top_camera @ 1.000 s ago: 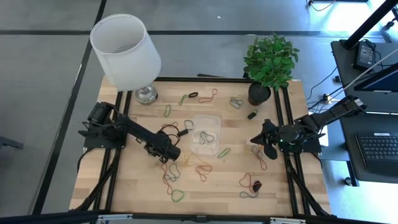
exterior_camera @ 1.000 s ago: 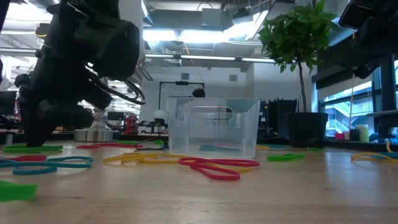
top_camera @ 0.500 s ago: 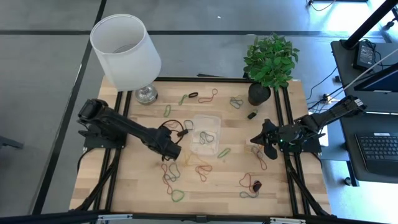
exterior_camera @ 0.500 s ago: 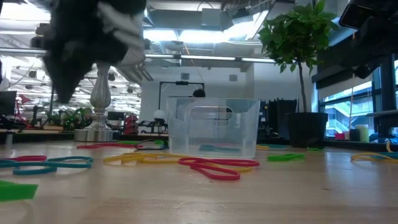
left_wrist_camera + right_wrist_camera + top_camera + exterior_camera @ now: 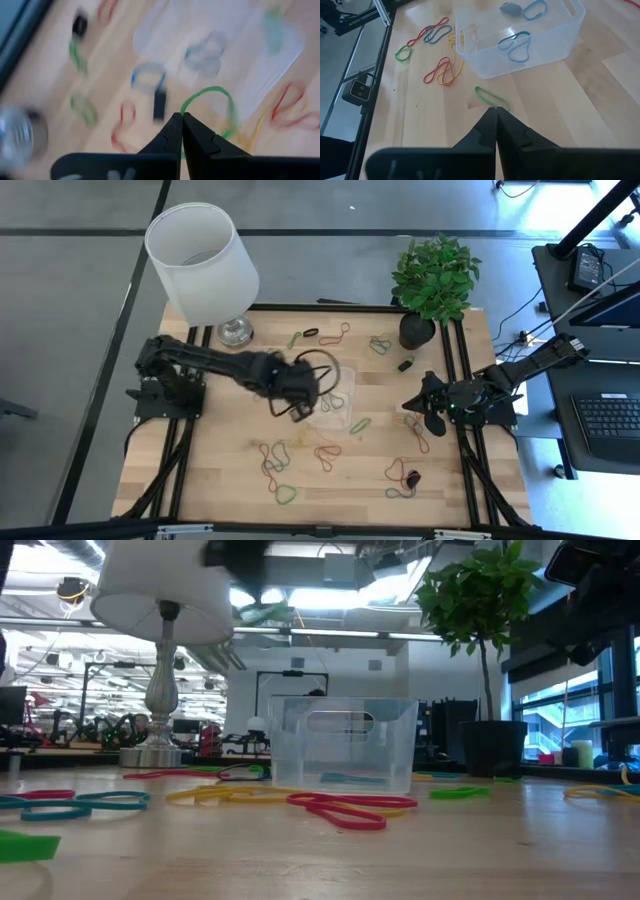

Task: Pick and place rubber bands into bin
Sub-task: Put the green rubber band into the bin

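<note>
My left gripper [image 5: 181,116] is shut on a green rubber band [image 5: 210,89] and hovers at the left side of the clear bin [image 5: 333,370], raised off the table. In the low view it shows only at the top edge [image 5: 245,552], with a green blur [image 5: 262,612] below it. The bin [image 5: 555,27] stands on the wood and holds several bands [image 5: 517,42]. Many loose rubber bands [image 5: 277,462] lie on the table around it. My right gripper [image 5: 496,109] is shut and waits right of the bin [image 5: 413,402], above a green band [image 5: 490,96]. My left gripper pinches the green rubber band between its two fingertips, at one spot on the loop [image 5: 186,104]. The fingers come from above, slanting toward the bin. The band is lifted clear of the table and stays open as a loop beyond the fingertips.
A white-shaded lamp [image 5: 203,255] stands at the far left corner and a potted plant [image 5: 433,280] at the far right. A small black clip-like block [image 5: 406,364] lies near the plant. Bare wood shows along the near edge [image 5: 340,500].
My left gripper has risen from table height near the bin's near-left corner and swung toward the right and far edges, up to the bin's left side. It stays shut and has carried the green band clear of the table. The right arm has kept still.
</note>
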Motion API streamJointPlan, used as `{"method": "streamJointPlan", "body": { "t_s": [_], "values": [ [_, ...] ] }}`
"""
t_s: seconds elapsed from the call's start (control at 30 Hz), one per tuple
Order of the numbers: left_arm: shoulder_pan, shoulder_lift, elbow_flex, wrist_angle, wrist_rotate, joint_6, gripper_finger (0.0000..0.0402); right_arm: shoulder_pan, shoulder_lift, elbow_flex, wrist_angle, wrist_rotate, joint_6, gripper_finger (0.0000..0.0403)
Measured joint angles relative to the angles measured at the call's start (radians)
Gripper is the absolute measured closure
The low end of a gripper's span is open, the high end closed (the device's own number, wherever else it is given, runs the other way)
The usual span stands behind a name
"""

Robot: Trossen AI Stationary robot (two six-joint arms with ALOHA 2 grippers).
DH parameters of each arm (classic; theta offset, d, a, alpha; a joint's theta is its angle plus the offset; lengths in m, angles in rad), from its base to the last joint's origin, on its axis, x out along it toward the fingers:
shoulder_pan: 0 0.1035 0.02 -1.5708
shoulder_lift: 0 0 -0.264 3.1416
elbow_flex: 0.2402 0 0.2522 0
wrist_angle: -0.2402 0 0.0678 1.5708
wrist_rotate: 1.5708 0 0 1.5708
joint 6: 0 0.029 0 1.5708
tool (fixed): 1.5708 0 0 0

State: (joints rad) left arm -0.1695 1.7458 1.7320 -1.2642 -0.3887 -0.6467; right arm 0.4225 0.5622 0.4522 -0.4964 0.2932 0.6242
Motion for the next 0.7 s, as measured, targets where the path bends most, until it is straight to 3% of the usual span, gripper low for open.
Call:
{"method": "streamJointPlan", "body": {
  "t_s": [0.3,0.5,0.7],
  "values": [
    [0.117,0.276,0.298,0.037,0.051,0.355,0.0399,0.0,0.007,0.0,0.008,0.0,0.004,0.0396],
    [0.16,0.408,0.316,0.038,0.151,0.433,0.0399,0.0,0.007,0.0,0.007,0.0,0.029,0.0396],
    [0.174,0.515,0.316,0.06,0.163,0.49,0.0394,0.0,0.007,0.0,0.007,0.0,0.028,0.0396]
  ]
}}
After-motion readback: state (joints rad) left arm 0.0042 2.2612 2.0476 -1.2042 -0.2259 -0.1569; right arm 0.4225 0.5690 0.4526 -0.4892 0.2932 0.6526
